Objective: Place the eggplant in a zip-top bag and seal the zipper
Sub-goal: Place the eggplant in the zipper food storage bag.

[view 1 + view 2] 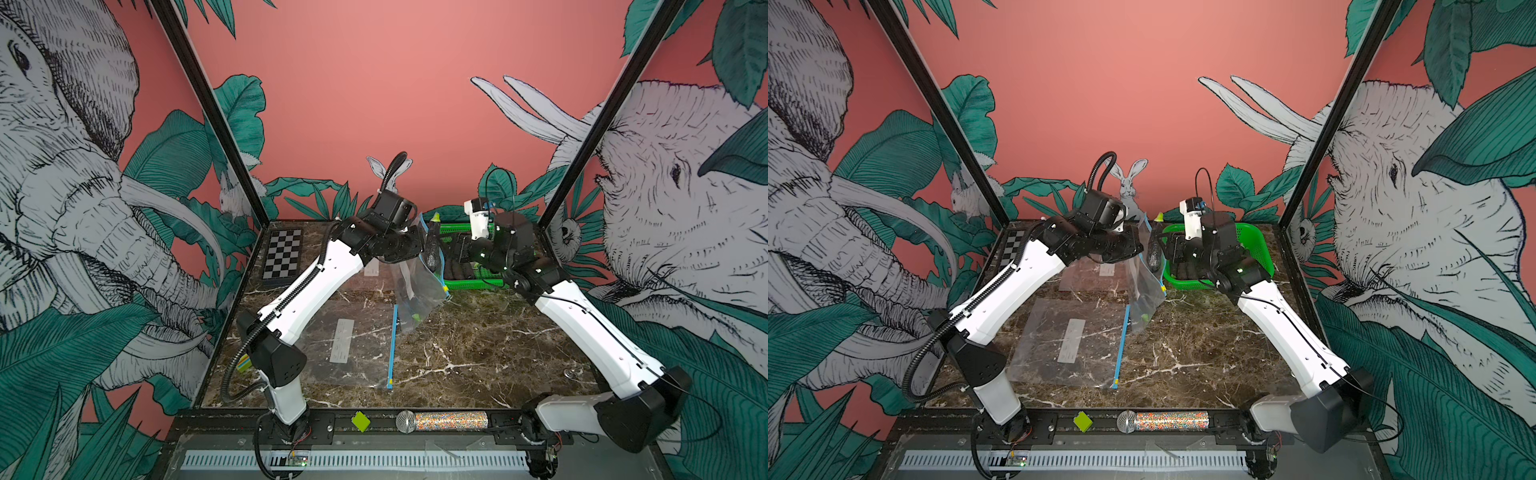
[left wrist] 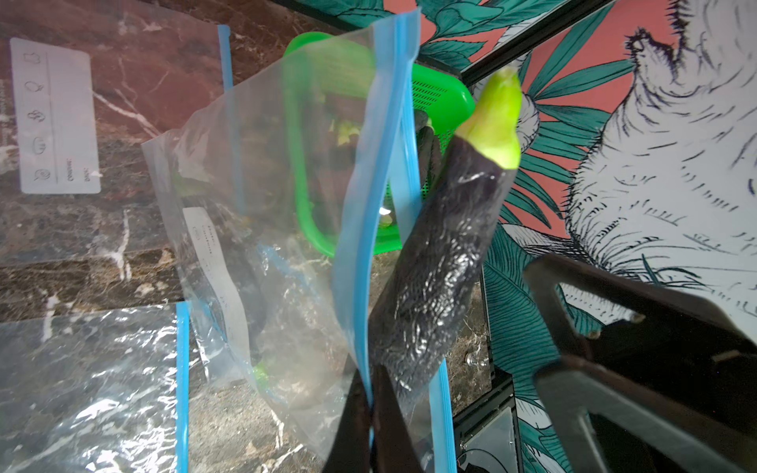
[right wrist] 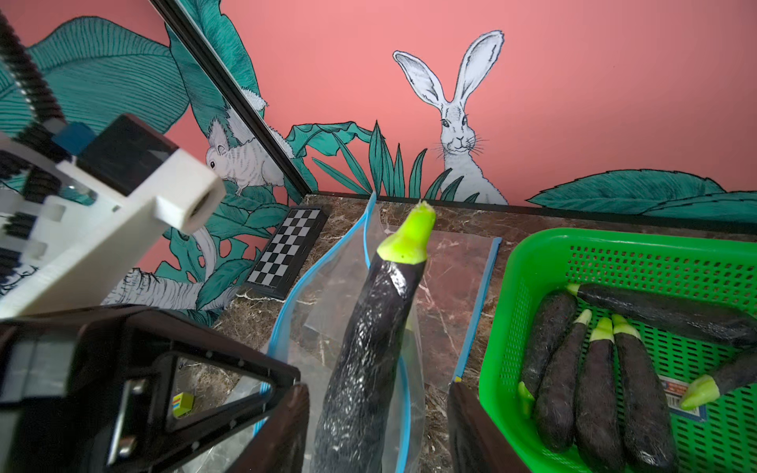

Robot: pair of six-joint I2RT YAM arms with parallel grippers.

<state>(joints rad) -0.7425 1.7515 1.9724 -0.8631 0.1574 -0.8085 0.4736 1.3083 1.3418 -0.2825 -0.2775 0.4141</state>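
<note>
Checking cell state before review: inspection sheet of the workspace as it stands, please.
Surface: dark marble tabletop.
Job's things: eggplant stands partly inside the hanging zip-top bag, green stem out; zipper unsealed.
Clutter: spare bag lying flat, another behind it; green basket holding more eggplants; chessboard; microphone and yellow-green block on the front rail.
Hands: left hand shut on the bag's blue zipper edge; right hand open, fingers either side of the eggplant.
Cables: corrugated conduit on left arm; thin black cable along right arm.
Surroundings: rabbit mural on pink wall, black frame posts.
</note>
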